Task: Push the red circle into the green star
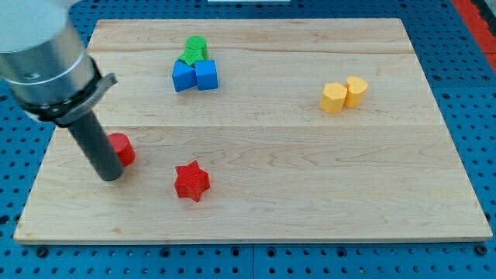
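The red circle [122,149] lies near the board's left edge, partly hidden behind my rod. My tip [111,177] rests on the board just left of and below the red circle, touching or nearly touching it. The green star [194,49] sits at the view's top, left of centre, pressed against the top of two blue blocks. The red circle is far below and left of the green star.
Two blue blocks [195,76] sit side by side just under the green star. A red star [191,181] lies right of my tip. Two yellow blocks [344,94] sit together at the right. The wooden board [310,194] lies on a blue pegboard.
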Controlling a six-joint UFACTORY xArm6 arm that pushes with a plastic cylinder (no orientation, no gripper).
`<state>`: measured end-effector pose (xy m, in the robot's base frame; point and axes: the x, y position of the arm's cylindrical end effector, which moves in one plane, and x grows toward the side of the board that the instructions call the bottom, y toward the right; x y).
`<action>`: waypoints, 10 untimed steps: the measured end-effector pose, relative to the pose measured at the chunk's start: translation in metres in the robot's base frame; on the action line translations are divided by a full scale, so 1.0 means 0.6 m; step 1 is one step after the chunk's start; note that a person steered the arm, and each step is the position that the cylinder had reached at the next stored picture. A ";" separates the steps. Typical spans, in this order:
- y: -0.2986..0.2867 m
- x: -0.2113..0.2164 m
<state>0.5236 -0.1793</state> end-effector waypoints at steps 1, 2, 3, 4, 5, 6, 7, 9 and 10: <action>0.007 -0.042; 0.019 -0.087; -0.010 -0.110; -0.010 -0.135; -0.009 -0.181; 0.021 -0.225; 0.028 -0.244; -0.017 -0.228; -0.048 -0.222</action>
<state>0.3905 -0.2082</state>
